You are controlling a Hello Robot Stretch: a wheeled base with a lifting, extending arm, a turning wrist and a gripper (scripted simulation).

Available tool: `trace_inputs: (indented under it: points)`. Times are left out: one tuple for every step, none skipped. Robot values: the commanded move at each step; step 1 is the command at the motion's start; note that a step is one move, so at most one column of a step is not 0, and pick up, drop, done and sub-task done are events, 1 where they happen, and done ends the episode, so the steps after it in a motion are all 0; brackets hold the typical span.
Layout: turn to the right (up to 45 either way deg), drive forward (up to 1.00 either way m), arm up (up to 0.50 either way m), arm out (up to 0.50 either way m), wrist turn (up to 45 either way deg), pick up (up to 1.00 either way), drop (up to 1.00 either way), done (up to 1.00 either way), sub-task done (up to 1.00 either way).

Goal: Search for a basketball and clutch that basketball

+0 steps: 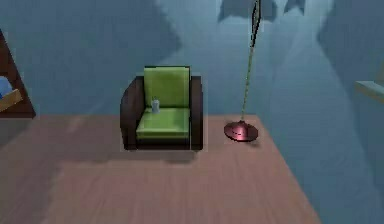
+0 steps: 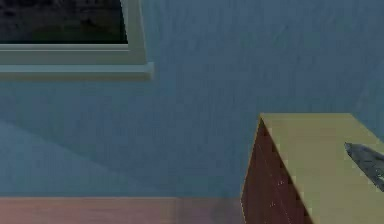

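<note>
An armchair [image 1: 163,110] with green cushions and dark brown arms stands against the blue back wall in the forward view. A small pale, bottle-like thing [image 1: 156,105] sits on its seat. I see nothing shaped or coloured like a basketball.
A floor lamp [image 1: 243,128] with a thin pole and round reddish base stands right of the armchair. A shelf unit [image 1: 10,95] edges in at the forward view's left. The arm side view holds a window [image 2: 65,40] on the blue wall and a brown cabinet [image 2: 310,165] with a light top at lower right. Wooden floor lies ahead.
</note>
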Motion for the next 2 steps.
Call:
trace_inputs:
  points:
    - [45.0,0.0,0.0,0.0,0.0,0.0,0.0,0.0,0.0]
    - [45.0,0.0,0.0,0.0,0.0,0.0,0.0,0.0,0.0]
